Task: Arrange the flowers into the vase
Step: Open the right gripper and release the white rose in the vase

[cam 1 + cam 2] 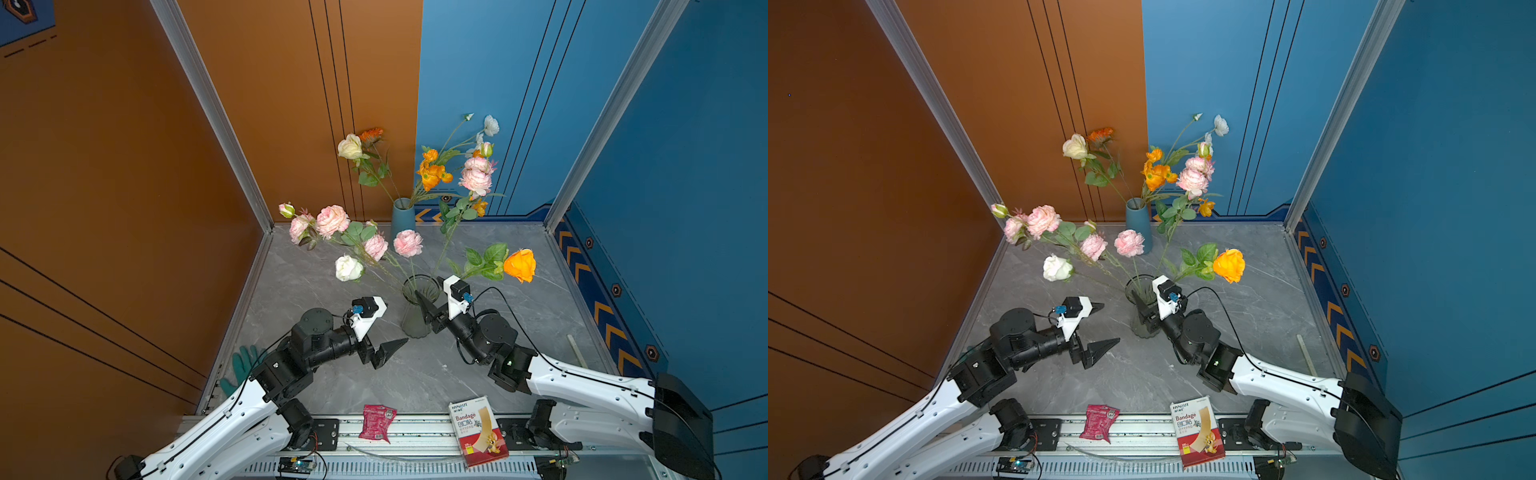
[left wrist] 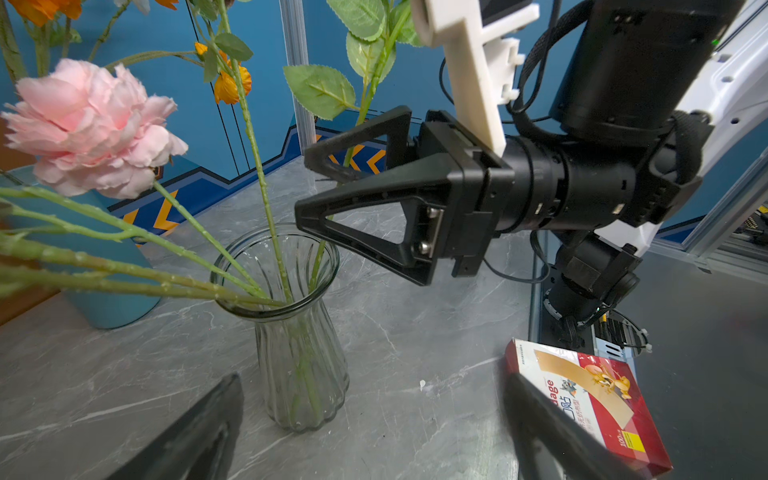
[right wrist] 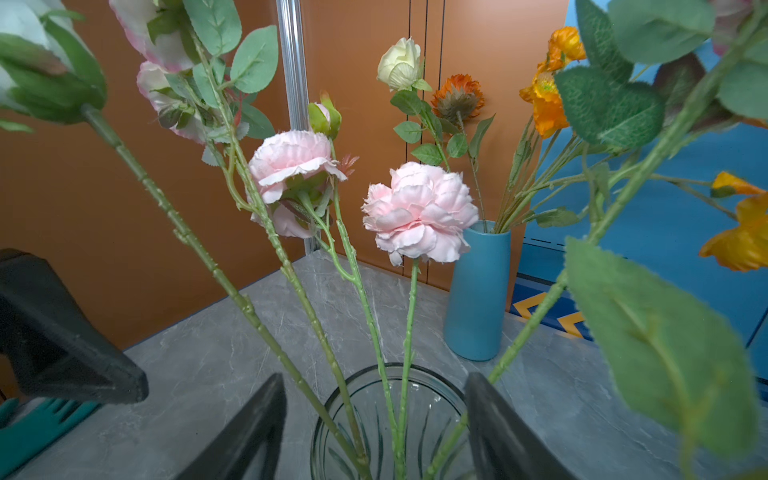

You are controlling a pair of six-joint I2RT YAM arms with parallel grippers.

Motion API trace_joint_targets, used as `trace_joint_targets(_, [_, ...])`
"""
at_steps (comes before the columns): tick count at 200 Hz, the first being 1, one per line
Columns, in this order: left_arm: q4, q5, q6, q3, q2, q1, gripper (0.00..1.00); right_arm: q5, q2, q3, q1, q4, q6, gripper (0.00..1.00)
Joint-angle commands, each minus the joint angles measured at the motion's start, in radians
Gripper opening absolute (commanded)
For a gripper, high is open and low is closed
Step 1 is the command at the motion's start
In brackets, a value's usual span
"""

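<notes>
Step in hand, by the look: letting go of the rose at the vase. Right pincer wide at the rim, rose stem loose between the jaws, its foot down inside the glass. Left pincer wide too, empty, just beside the vase, opposite the right pincer. About 5 stems fanned up and away ahead of the right pincer. More flowers in the blue vase, well beyond. Next, likely: back straight off without snagging leaves, then close empty, leaving the bouquet as it is.
</notes>
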Motion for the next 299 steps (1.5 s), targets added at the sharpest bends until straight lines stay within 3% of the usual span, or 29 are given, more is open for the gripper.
trace_joint_targets(1, [-0.006, 0.001, 0.002, -0.031, -0.001, 0.01, 0.98, 0.004, -0.063, 0.009, 0.015, -0.204, 0.016, 0.9])
trace_joint_targets(15, [-0.003, -0.013, 0.0, -0.049, 0.002, 0.011, 0.98, -0.001, -0.086, 0.032, 0.025, -0.317, 0.028, 1.0])
trace_joint_targets(37, [0.026, -0.025, -0.009, -0.068, 0.015, 0.013, 0.98, -0.007, -0.111, 0.033, 0.039, -0.428, 0.057, 1.0])
trace_joint_targets(77, [0.053, -0.002, -0.01, -0.054, 0.065, 0.013, 0.98, 0.007, -0.049, -0.011, 0.025, -0.426, 0.107, 1.0])
trace_joint_targets(152, [-0.009, -0.008, -0.004, -0.014, 0.053, 0.011, 0.98, -0.033, 0.183, -0.01, -0.077, -0.144, 0.148, 1.0])
trace_joint_targets(190, [-0.036, -0.015, 0.004, 0.0, 0.053, 0.011, 0.98, -0.115, 0.256, -0.05, -0.126, 0.058, 0.131, 1.0])
trace_joint_targets(268, [-0.006, -0.018, 0.005, 0.02, 0.095, 0.011, 0.98, -0.171, 0.368, 0.011, -0.129, 0.121, 0.095, 1.0])
trace_joint_targets(299, [-0.017, -0.021, 0.007, 0.027, 0.088, 0.011, 0.98, -0.162, 0.386, 0.012, -0.129, 0.165, 0.074, 0.87])
